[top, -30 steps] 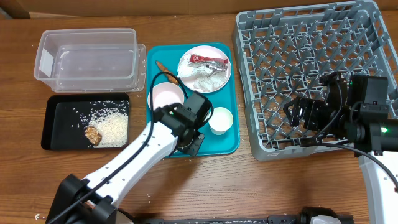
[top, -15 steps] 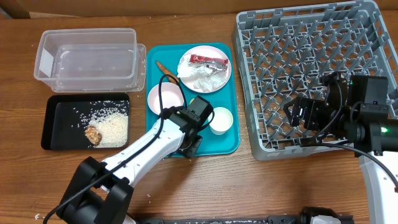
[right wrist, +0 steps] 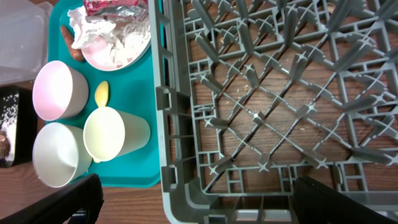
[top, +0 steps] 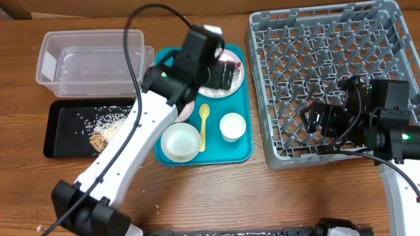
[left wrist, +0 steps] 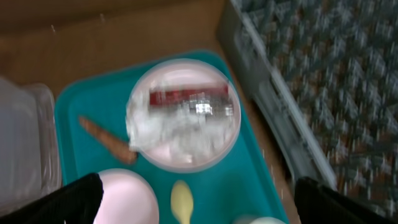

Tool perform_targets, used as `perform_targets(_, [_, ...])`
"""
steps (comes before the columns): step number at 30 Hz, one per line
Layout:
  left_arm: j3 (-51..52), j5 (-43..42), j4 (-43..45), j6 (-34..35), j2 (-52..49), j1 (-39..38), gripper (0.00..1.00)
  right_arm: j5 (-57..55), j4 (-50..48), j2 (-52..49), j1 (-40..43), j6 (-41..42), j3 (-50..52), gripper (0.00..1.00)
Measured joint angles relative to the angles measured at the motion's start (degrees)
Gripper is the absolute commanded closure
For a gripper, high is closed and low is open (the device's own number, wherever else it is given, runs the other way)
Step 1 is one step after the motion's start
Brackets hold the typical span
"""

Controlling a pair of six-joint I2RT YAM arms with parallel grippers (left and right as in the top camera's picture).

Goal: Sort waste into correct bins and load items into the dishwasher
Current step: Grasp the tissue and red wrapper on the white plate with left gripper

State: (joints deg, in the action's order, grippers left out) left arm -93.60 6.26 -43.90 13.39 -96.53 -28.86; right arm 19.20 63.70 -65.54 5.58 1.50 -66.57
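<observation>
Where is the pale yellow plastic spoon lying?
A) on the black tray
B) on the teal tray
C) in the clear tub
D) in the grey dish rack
B: the pale yellow plastic spoon lies on the teal rectangular tray, between a pale round bowl and a small white cup.

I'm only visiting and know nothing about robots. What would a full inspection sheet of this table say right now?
Surface: wooden table, with a few white specks near the front edge.
Job's things: plate with red foil wrapper and napkin. Carrot stick, pink bowl, white bowl, cup and spoon all lie on the teal tray. Rice and brown lump are in the black tray. Clear tub and dish rack hold no dishes.
Clutter: nothing seen.
Tools: left tool open above the plate; right tool open over the dish rack.
Cables: black cable arches above the tub.
Surroundings: nothing seen.
</observation>
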Motion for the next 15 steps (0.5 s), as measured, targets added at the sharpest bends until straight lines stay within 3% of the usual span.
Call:
perform_targets(3, [-4.24, -0.04, 1.55, -0.09, -4.85, 2.16, 0.00, -0.09, 0.02, 0.00, 0.00, 0.00, 0.00, 0.00])
perform_targets(11, [-34.36, -2.36, -14.45, -9.62, -33.40, 3.63, 0.00, -0.13, 0.26, 0.00, 0.00, -0.04, 0.00, 0.00])
perform_targets(15, [-41.00, -3.48, -16.79, -15.52, -41.92, 3.63, 0.00, -0.13, 0.35, 0.00, 0.00, -0.02, 0.00, 0.00])
